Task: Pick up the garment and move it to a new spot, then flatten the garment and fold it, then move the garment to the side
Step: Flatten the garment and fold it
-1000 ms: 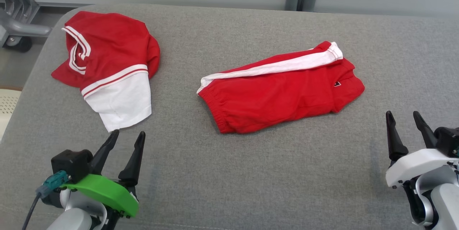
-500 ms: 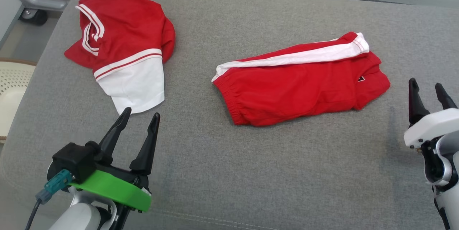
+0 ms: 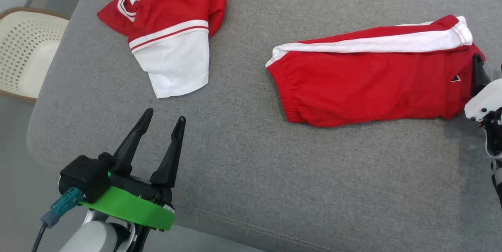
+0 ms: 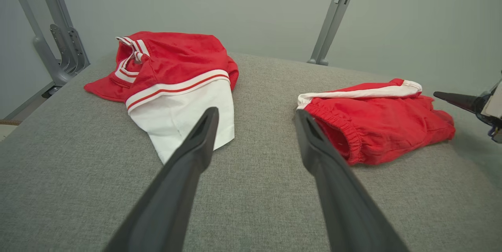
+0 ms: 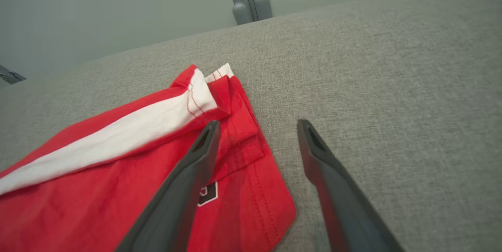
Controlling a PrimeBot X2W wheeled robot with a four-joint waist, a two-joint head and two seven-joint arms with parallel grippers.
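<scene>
The garment [image 3: 168,4], a red jersey T-shirt with a white sleeve and red-white striped trim, lies crumpled at the far left of the grey cushion [image 3: 274,173]. My left gripper [image 3: 164,115] hovers open just short of the white sleeve's corner, with nothing between its fingers. In the left wrist view the garment [image 4: 176,71] lies ahead and to the left of the left gripper [image 4: 255,112]. My right gripper [image 3: 490,61] is open at the right edge. In its wrist view the right gripper [image 5: 257,123] holds nothing.
Red shorts [image 3: 372,83] with a white side stripe lie folded at the right. The right gripper's left finger hangs over the shorts' [image 5: 98,173] hem end. A cream perforated basket [image 3: 27,52] stands off the cushion's left edge. Grey metal posts [image 4: 333,12] rise behind.
The head camera has tilted down and moved closer, so the whole picture shifted. The right gripper has moved forward to the shorts' right end. Both grippers stayed open.
</scene>
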